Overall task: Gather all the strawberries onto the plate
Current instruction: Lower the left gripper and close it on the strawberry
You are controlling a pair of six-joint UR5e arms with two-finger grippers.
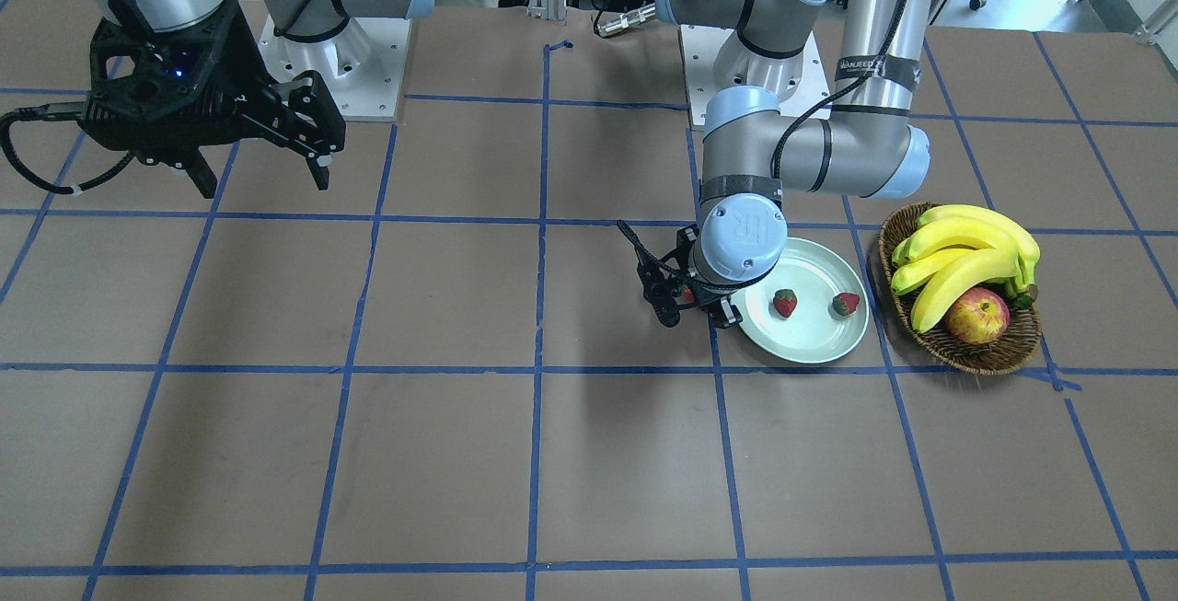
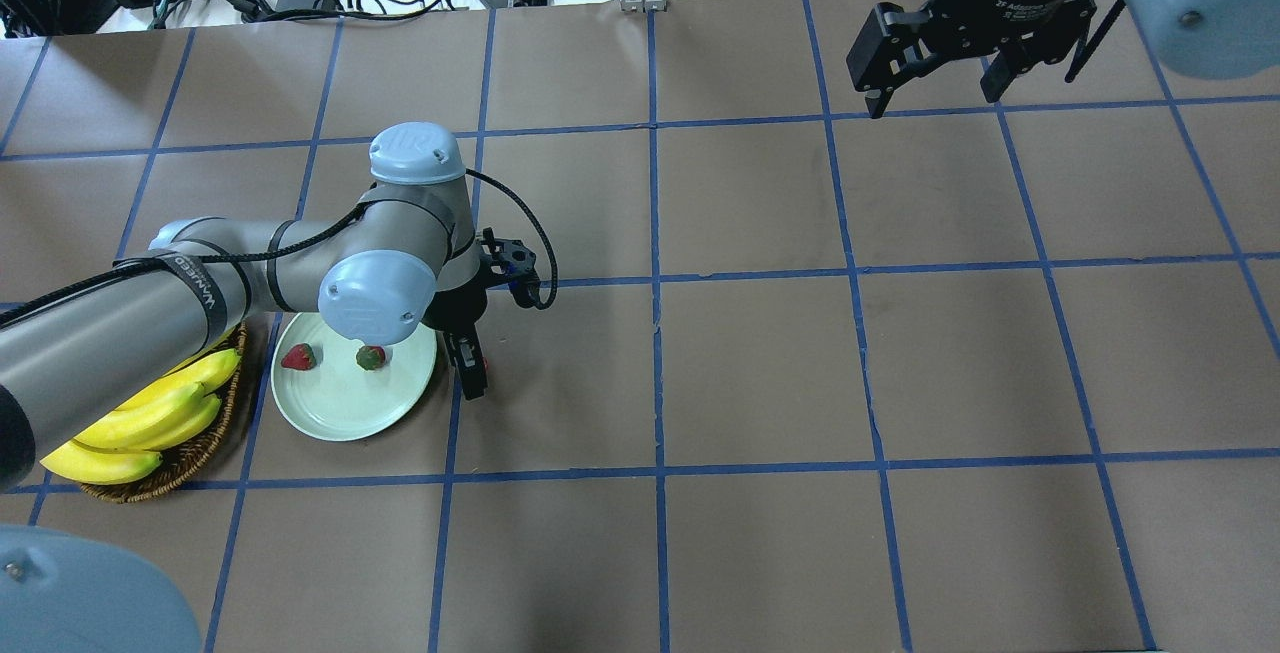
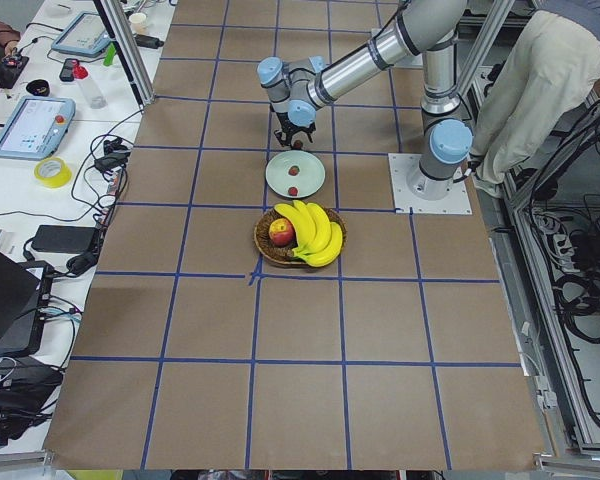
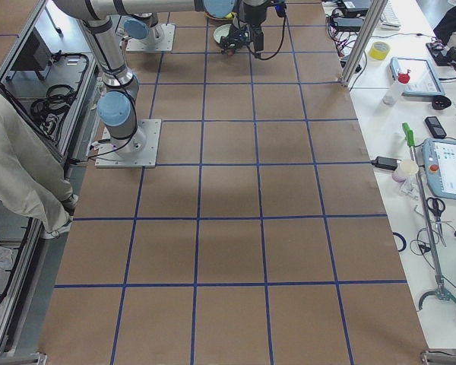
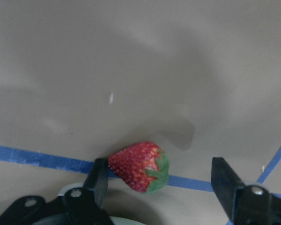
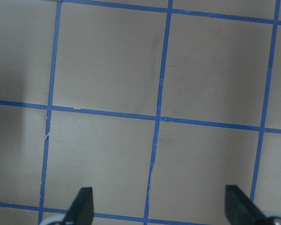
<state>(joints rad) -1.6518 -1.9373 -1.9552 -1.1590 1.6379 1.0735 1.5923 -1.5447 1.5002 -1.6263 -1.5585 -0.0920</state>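
**Desk:** What's nearest on your left wrist feed?

**Me:** The left gripper (image 5: 159, 164), low over the table (image 1: 368, 454), spread wide and pinching nothing. One strawberry (image 5: 139, 167) lies between its fingers (image 5: 99, 180) on a blue tape line (image 5: 37, 158). It sits close against one finger, with a clear gap to the other.

**Desk:** And the plate?

**Me:** The plate (image 1: 810, 345) sits just beside that berry. I count two more strawberries (image 1: 784, 303) lying in it, apart from each other, the second (image 1: 846, 305) nearer the rim. Past the plate, a wicker basket (image 1: 985, 359) holds bananas (image 1: 966, 251) and an apple (image 1: 976, 316).

**Desk:** Any writing you can read?

**Me:** The wrist cap (image 1: 744, 228) over the plate's edge carries the UR logo. A strap (image 1: 865, 64) on the left arm reads roughly "WANJEED". Farthest off, the right gripper (image 2: 937, 98) hangs above the table with its jaws wide apart and nothing between them. On its body I make out "2F Adaptive"; the rest is too small for me.
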